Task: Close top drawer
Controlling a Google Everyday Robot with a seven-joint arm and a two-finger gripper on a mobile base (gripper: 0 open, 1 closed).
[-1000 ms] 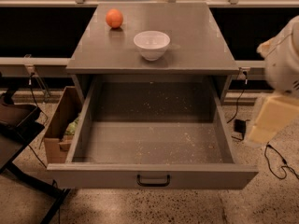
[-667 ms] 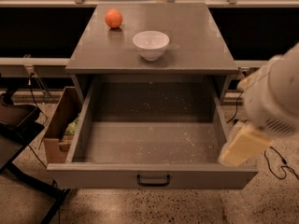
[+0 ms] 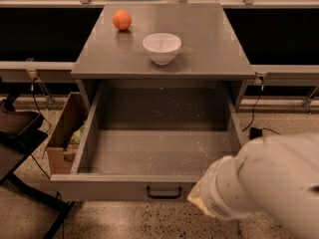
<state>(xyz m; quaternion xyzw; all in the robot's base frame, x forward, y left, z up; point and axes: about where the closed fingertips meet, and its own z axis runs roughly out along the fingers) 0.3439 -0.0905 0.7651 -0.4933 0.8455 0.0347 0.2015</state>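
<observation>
Though open, top drawer point(image 3: 159, 156) beside gripper point(image 3: 198, 199)

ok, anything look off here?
Nothing spilled or damaged. The top drawer is pulled far out, with pale specks on its floor. The gripper is at its front panel, right of the handle, mostly hidden by the arm. The orange and bowl sit on the cabinet top.

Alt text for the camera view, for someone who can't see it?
The top drawer is pulled wide open; the pincer is by its front panel, right of the handle. A white bowl and an orange sit on top.
</observation>
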